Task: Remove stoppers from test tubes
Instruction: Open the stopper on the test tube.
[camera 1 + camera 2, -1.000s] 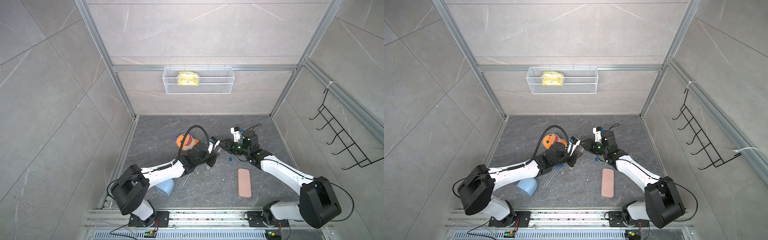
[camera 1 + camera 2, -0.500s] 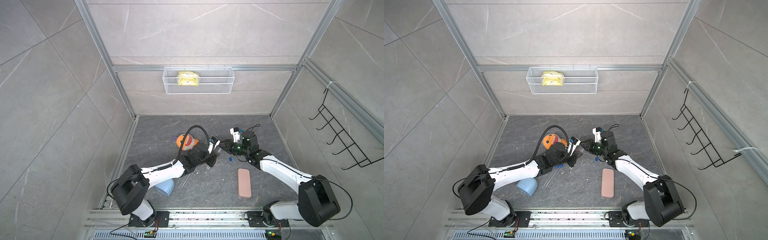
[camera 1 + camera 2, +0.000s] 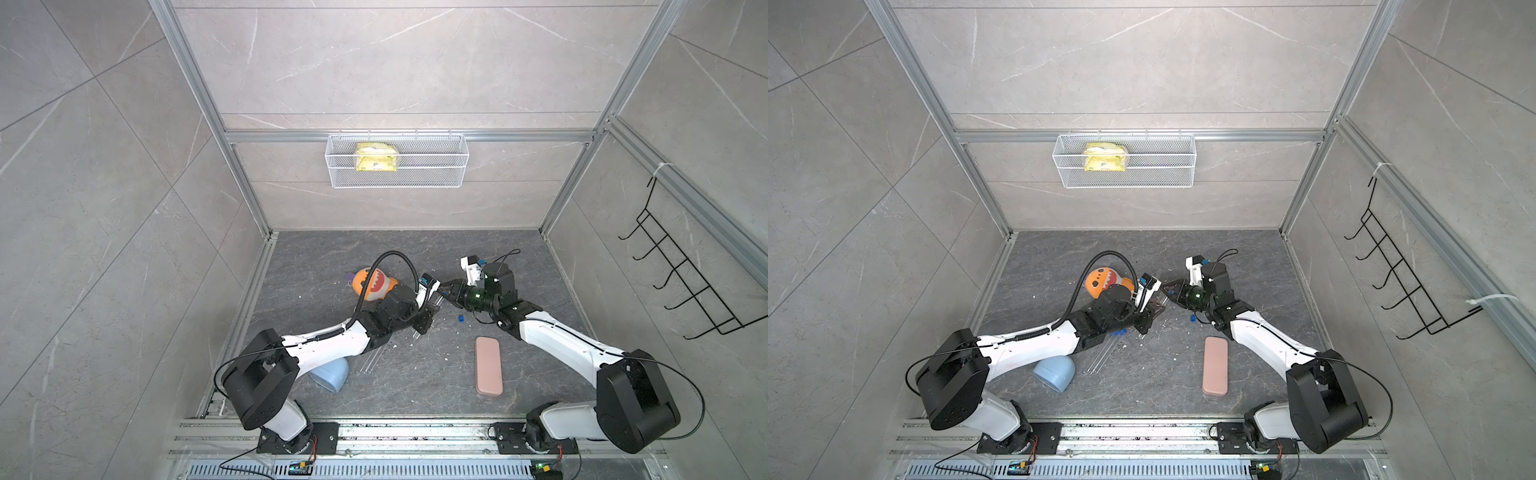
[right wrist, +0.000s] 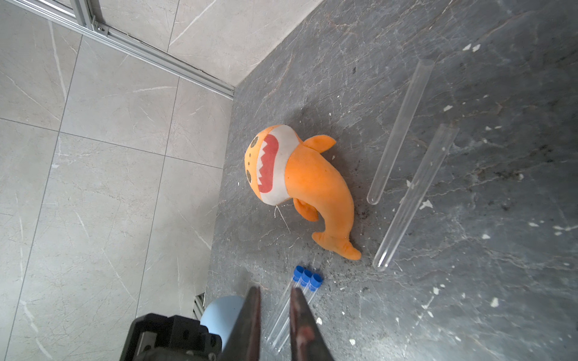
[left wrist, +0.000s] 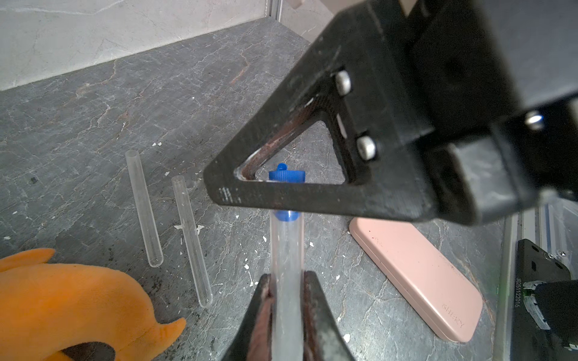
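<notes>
Blue and ribbed, the stopper [image 5: 287, 175] caps the clear test tube [image 5: 286, 247] clamped tight in our left gripper [image 5: 287, 278]. Our right gripper [image 4: 274, 292] has edged closer and narrowed to a slit across that stopper, though we cannot tell whether it bites. Beneath, dark veined stone floor [image 5: 93, 109], pale tiled walls [image 3: 374, 62]; two bare round-bottomed tubes [image 5: 144, 209] lie flat.

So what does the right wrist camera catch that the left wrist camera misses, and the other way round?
Right wrist only: three capped tubes lying together with their blue stoppers, the face of the orange shark toy, and a pale blue bowl. Left wrist only: the left gripper clamping a held tube, its blue stopper partly behind the right gripper's finger, and the pink case. Both: two open tubes and the shark's body.
</notes>
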Controlling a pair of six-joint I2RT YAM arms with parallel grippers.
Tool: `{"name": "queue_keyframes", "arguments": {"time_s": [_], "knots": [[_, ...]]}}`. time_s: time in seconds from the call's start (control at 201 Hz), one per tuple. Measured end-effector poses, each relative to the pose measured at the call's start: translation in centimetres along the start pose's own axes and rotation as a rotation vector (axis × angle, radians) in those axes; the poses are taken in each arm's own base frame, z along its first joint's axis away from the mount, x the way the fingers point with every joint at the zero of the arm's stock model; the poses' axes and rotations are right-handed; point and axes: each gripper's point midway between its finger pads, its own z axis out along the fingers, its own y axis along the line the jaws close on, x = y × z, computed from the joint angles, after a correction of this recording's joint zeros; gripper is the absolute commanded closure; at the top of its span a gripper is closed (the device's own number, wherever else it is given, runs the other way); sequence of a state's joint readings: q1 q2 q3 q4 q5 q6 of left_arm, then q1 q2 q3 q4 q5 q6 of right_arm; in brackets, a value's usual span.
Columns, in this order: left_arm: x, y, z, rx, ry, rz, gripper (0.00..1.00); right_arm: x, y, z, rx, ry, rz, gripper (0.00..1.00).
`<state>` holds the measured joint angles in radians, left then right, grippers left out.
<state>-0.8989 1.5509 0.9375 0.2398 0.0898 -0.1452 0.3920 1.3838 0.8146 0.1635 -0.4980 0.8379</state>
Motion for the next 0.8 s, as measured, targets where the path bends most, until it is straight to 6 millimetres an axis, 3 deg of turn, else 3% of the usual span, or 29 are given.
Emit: {"name": "queue_keyframes", "arguments": {"time_s": [0.508,0.797], "knots": [[0.4,-0.3,0.0,0.001,0.014,0.001,0.96,0.2,-0.7,0.0,0.045,-0.004,-0.030,1.00],[0.8,-0.3,0.6,0.004,0.022,-0.002,1.00,0.2,-1.4,-0.1,0.084,-0.014,-0.050,1.00]]}}
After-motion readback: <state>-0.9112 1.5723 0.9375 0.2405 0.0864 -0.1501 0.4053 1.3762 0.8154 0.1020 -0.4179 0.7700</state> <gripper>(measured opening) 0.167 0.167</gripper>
